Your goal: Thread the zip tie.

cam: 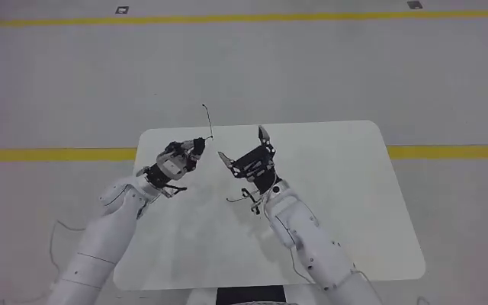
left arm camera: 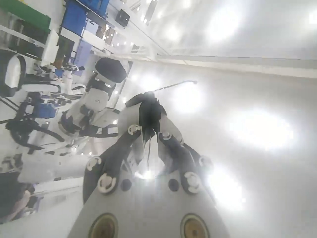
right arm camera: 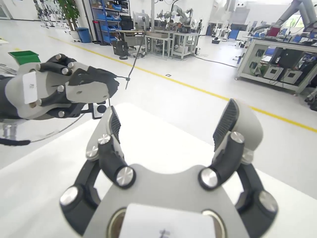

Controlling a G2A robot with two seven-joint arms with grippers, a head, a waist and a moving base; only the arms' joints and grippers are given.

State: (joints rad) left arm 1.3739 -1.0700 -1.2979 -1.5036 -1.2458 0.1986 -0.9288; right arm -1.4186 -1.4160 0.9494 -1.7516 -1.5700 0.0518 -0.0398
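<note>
The white bench (cam: 343, 198) lies under both my arms. My right claw (right arm camera: 173, 115) hangs above it, near the middle of the far edge, spread wide. My left claw (cam: 200, 143) is close beside it, towards the far-left corner, pinching the zip tie (right arm camera: 135, 63). The tie is a thin dark strap, slightly curved, reaching out past the bench's far edge. Its small head sits just off my fingertips, with a short stub below it.

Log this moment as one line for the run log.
left gripper: shut on zip tie, over table edge | right gripper: open, empty, beside it | threading: cannot tell
</note>
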